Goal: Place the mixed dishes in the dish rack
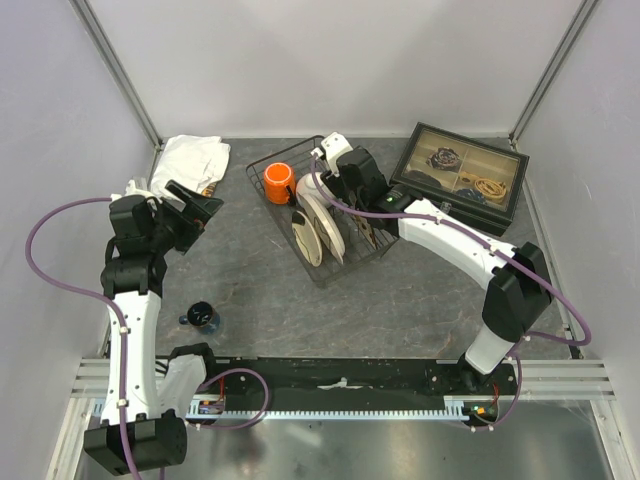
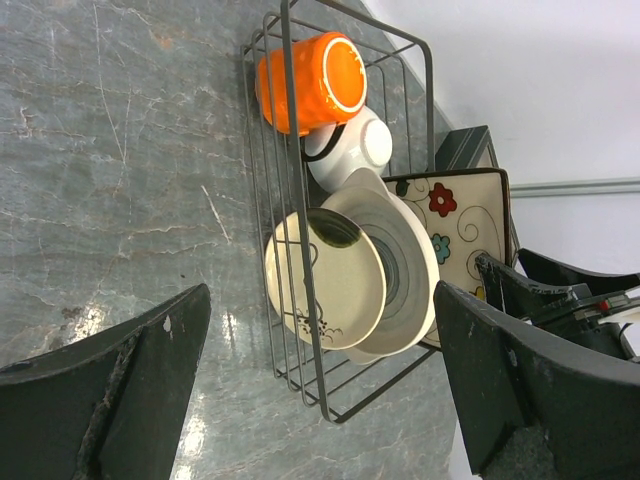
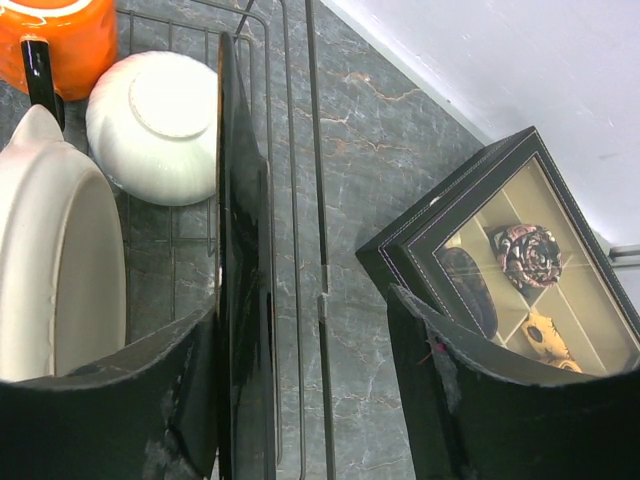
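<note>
**Dish rack** [image 1: 300,160]: black wire, far centre of the grey counter [image 1: 400,310].
**Contents:**
- Orange mug [image 2: 310,80] at one end.
- White bowl [image 2: 352,150] just beside the mug, base showing.
- Cream brown-rimmed plate [image 2: 325,280], upright in the prongs.
- Larger pale plate [image 2: 405,270], close behind the cream one.
- Square flower-patterned plate [image 2: 455,215], upright at the rack's right side.

**Right fingers** [image 3: 470,400]: parted and straddling the square plate's dark edge without clamping it.
**Left fingers** [image 2: 150,370]: spread wide, holding nothing, left of the rack.
**Also on the counter:** white cloth [image 1: 195,160], glass-lidded box [image 1: 460,172].
</note>
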Action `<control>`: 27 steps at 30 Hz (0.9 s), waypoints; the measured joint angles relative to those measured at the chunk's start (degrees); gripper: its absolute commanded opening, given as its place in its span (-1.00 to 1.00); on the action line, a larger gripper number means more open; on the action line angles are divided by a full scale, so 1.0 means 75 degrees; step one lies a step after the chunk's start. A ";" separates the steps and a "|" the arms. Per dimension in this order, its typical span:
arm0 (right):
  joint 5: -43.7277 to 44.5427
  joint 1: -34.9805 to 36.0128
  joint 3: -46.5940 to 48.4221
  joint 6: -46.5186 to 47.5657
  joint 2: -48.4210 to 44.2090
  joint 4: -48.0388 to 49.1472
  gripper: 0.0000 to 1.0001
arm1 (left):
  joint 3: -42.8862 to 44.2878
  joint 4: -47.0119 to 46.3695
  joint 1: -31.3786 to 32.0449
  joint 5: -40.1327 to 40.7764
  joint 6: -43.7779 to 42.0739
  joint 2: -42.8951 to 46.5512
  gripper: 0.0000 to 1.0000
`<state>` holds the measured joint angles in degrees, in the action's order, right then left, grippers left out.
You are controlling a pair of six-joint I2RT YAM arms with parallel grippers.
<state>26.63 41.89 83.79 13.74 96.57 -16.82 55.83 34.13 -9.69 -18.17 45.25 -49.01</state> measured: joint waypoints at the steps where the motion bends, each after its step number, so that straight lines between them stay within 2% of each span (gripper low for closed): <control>1: 0.0000 0.0000 0.0000 -0.0003 -0.0006 0.0000 0.39 | 0.0000 0.0000 0.0000 -0.0003 0.0000 0.0000 0.99; 15: -0.0096 0.0000 0.0000 -0.0055 -0.0286 -0.0052 0.47 | 0.0000 0.0000 -0.0035 -0.0032 0.0000 0.0003 0.99; 27: 0.0291 0.0000 0.0000 -0.0050 -0.0318 -0.0047 0.49 | 0.0000 0.0000 -0.0079 -0.0055 -0.0003 0.0000 0.99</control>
<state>28.82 41.89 83.79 13.37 94.19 -17.17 55.83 34.13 -10.28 -18.59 45.23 -49.01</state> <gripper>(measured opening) 0.743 0.991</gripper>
